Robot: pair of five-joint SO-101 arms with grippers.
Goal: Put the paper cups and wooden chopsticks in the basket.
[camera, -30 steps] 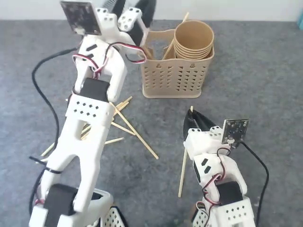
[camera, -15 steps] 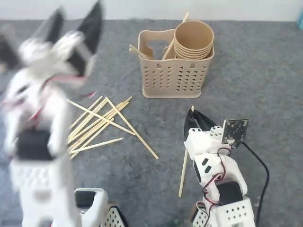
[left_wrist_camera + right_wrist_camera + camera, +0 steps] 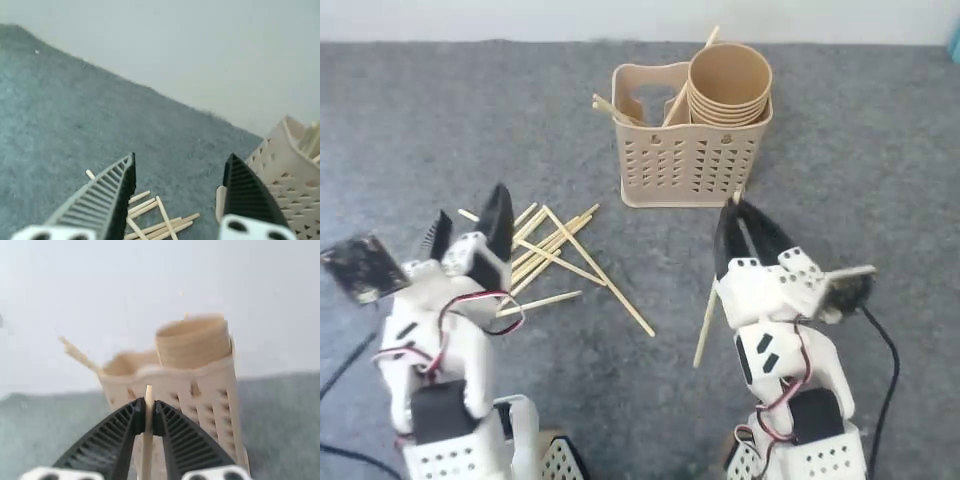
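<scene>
The left arm, which a second ago was stretched out over the basket (image 3: 690,165), has swung back and is still moving, well above the worktop (image 3: 870,150). The left gripper (image 3: 470,215) has its fingers spread wide and empty, just short of the pile (image 3: 550,250) of loose chopsticks; its wrist view shows the same parted fingers of the left gripper (image 3: 181,157) with the pile's ends between them and the basket (image 3: 285,160) off to one side. That retreat reads as one delivery finished: two sticks lean in the basket's open compartment, beside the stacked cups (image 3: 728,75) already nested in the other. Meanwhile the right gripper (image 3: 735,208) has gone from resting to tipping forward towards the basket, fingers clenched on a single chopstick (image 3: 708,320). The stick's upper end now lies near the basket's foot, and its lower end has drawn in from where it lay. Whether that lower end has left the worktop I cannot tell. From the wrist, the right gripper (image 3: 148,402) pinches the chopstick (image 3: 148,390) upright, with the basket (image 3: 200,395) and cups (image 3: 192,342) straight ahead. So the cups look done, the right arm seems to be starting its carry, and the left looks placed to take the next stick from the pile, where most of the work remains.
</scene>
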